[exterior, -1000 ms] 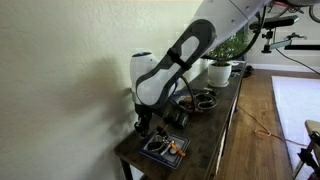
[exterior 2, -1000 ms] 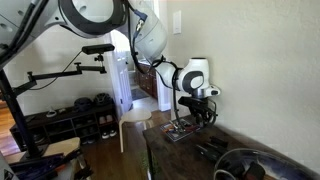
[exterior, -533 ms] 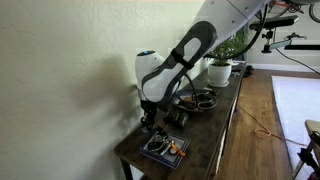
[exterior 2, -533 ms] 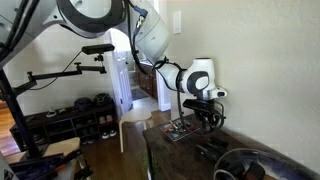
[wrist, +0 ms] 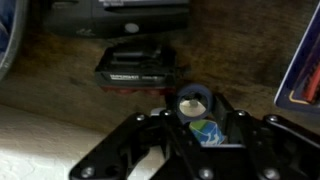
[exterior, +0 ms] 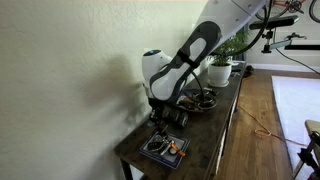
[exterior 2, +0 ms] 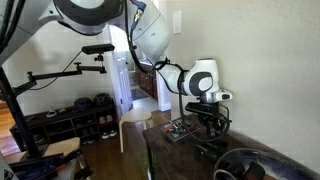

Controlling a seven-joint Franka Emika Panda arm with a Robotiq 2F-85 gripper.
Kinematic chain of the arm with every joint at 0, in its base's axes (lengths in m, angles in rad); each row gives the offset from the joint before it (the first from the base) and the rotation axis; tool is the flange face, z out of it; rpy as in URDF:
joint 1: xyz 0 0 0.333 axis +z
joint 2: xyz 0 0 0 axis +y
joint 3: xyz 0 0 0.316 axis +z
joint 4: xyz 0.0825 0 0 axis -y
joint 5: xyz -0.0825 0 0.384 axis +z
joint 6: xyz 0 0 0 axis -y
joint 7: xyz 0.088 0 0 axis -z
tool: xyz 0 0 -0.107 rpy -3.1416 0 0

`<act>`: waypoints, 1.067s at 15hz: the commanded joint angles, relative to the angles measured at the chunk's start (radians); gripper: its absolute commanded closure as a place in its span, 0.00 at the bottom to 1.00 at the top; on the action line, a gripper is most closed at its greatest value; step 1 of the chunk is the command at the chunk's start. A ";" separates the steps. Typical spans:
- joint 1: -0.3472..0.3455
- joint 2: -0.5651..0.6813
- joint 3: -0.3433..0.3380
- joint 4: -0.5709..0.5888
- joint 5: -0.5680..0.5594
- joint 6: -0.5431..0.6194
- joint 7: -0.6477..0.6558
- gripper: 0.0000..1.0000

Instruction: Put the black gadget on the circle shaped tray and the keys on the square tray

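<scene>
In the wrist view my gripper (wrist: 195, 108) is shut on a small bunch with a blue ring and a green-blue tag, which I take for the keys (wrist: 203, 130). The black gadget (wrist: 140, 68) lies flat on the wooden table just ahead of the fingertips. In both exterior views the gripper (exterior: 163, 118) (exterior 2: 214, 126) hangs low over the table between the two trays. The square tray (exterior: 150, 152) (exterior 2: 178, 133) sits at the table's end with an orange item in it. The circle shaped tray (exterior: 212, 103) (exterior 2: 245, 165) lies further along, partly hidden by the arm.
A white plant pot (exterior: 220, 72) stands beyond the round tray. A wall runs close along one side of the narrow table (exterior: 128, 152). In the wrist view a large dark object (wrist: 120, 15) lies behind the gadget, and a blue-and-orange edge (wrist: 305, 65) shows at the right.
The arm has swung away from above the square tray towards the round tray. The jaws have kept the same width.
</scene>
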 commanded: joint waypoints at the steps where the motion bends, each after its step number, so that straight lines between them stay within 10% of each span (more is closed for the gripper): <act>1: 0.010 -0.114 -0.018 -0.145 -0.037 0.026 0.043 0.84; 16: 0.033 -0.336 -0.014 -0.340 -0.103 0.140 0.069 0.84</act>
